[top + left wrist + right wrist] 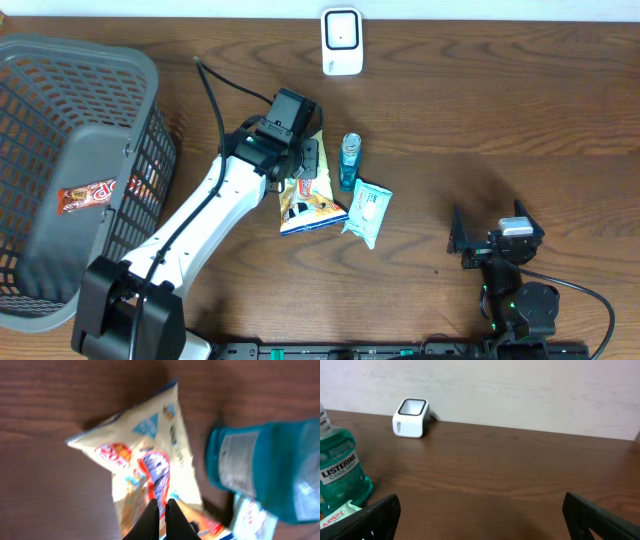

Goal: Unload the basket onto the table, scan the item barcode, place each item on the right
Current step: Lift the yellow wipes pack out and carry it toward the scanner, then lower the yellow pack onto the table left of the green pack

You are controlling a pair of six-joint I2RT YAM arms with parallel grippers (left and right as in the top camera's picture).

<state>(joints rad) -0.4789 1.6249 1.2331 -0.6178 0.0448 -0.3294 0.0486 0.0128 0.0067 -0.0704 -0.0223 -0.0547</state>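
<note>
Dark wood-grain table (480, 120), pale wall (520, 390) behind far edge. White scanner (341, 41) at middle of far edge. Snack bag (308, 195) flat near table centre; teal mouthwash bottle (349, 160) and small pouch (367, 212) just beside it. Grey basket (60, 150) at left edge, candy bar (95, 193) inside. Left gripper (161, 505) closed, tips above snack bag; fold pinched or not, cannot tell. Right gripper (485, 510) by near edge, spread wide, holding nothing.
</note>
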